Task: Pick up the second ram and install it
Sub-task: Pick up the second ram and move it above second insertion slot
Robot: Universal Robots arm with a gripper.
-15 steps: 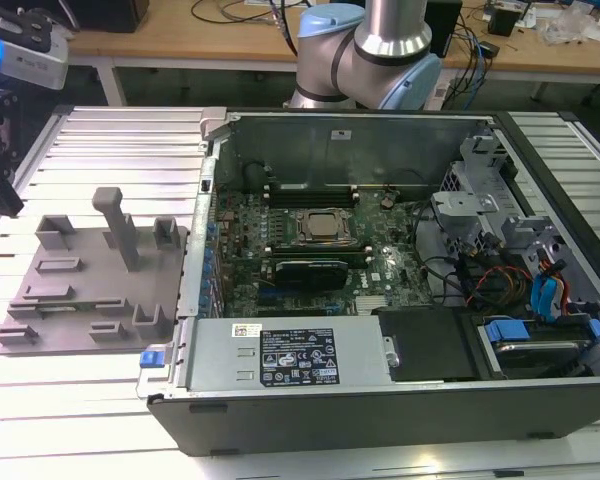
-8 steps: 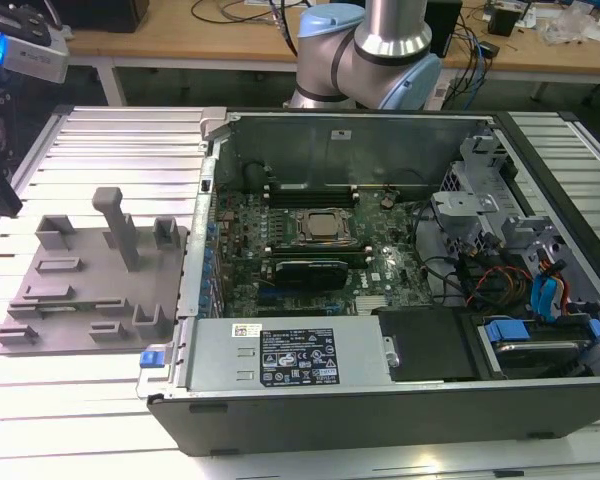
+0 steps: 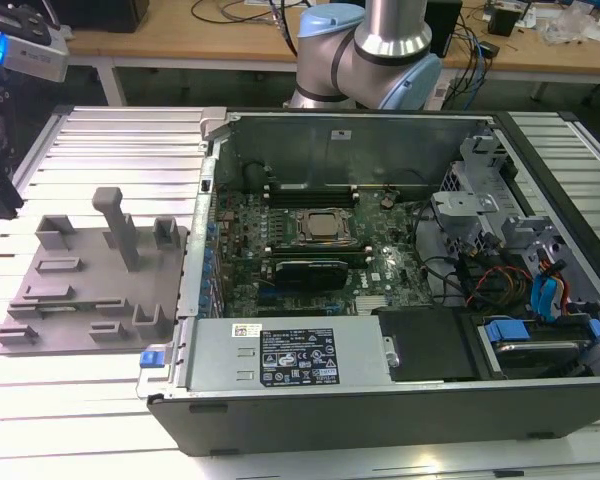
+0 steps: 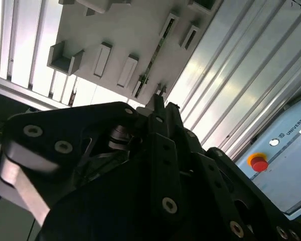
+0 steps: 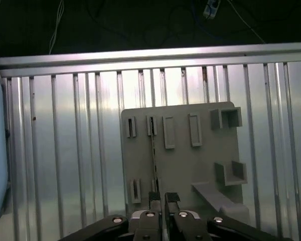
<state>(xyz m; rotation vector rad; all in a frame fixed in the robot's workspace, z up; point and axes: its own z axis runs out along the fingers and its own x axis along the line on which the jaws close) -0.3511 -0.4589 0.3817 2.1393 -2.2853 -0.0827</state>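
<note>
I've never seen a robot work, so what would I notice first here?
A big open computer case sits in the middle of the exterior view, its insides showing. On that view's left lies a grey tray. In the first wrist view the black hand hangs high above the second ram, which stands on edge in that tray.

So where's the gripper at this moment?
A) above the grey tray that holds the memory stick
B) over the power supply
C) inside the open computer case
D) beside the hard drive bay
A: in the first wrist view the gripper hangs over the grey tray, in line with the thin memory stick that stands on edge in the tray's slots.
</note>
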